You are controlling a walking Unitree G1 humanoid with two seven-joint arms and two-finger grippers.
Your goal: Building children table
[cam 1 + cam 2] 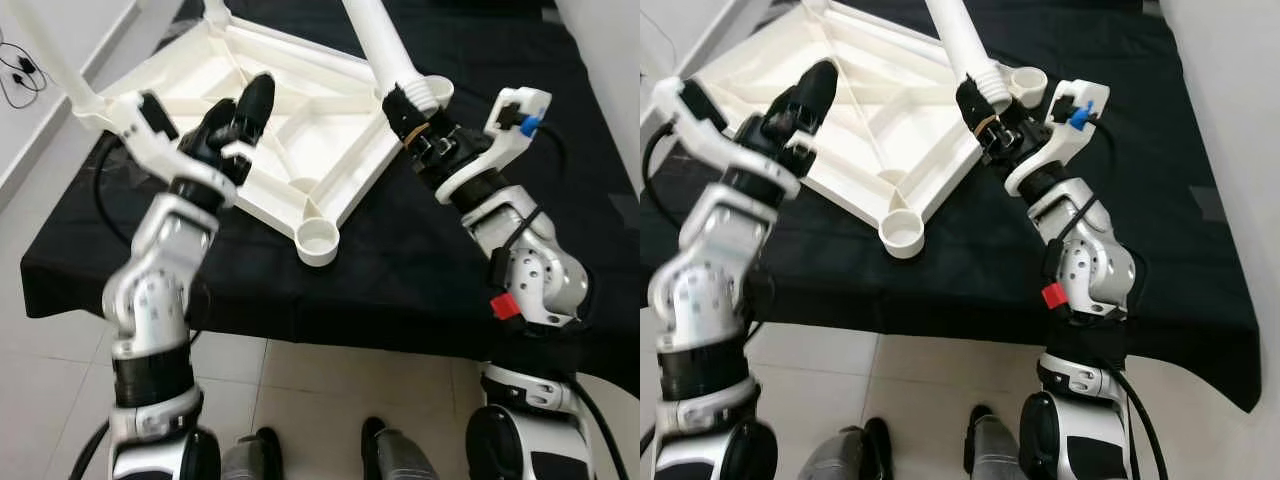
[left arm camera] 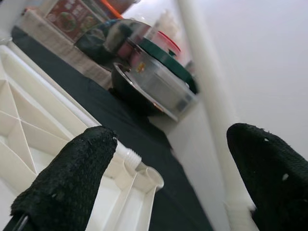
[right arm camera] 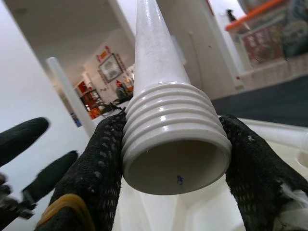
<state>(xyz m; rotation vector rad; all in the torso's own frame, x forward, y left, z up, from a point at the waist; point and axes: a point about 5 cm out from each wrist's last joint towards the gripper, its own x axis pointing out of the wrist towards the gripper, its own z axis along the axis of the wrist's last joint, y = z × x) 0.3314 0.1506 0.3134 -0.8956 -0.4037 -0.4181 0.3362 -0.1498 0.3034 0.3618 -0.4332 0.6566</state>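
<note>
White plastic makes up the upside-down tabletop (image 1: pixel 300 130), which lies flat on a black cloth (image 1: pixel 420 280) with its ribbed underside facing up and one corner pointing toward the robot. That near corner carries an empty round socket (image 1: pixel 318 240). At the far left corner a table leg (image 1: pixel 55 55) already stands in its socket, rising up and away out of the picture.

The right gripper (image 1: pixel 408 118) is clenched around a second leg (image 1: pixel 378 40), near its ribbed, threaded end. This leg's long axis runs up and away from the robot, tilted, with the threaded end lowest and hanging just beside the tabletop's right corner socket (image 1: pixel 1025 82). The right wrist view looks straight into the leg's hollow open end (image 3: pixel 175 171), with black fingers (image 3: pixel 96 178) pressed against the ribs on both sides, something the head views do not reveal.

The left gripper (image 1: pixel 240 115) hovers over the tabletop's left half, released, its fingers spread apart with nothing between them. The left wrist view looks past those fingers (image 2: pixel 72 178) to a clear plastic container with a green lid beyond the cloth's far edge.
</note>
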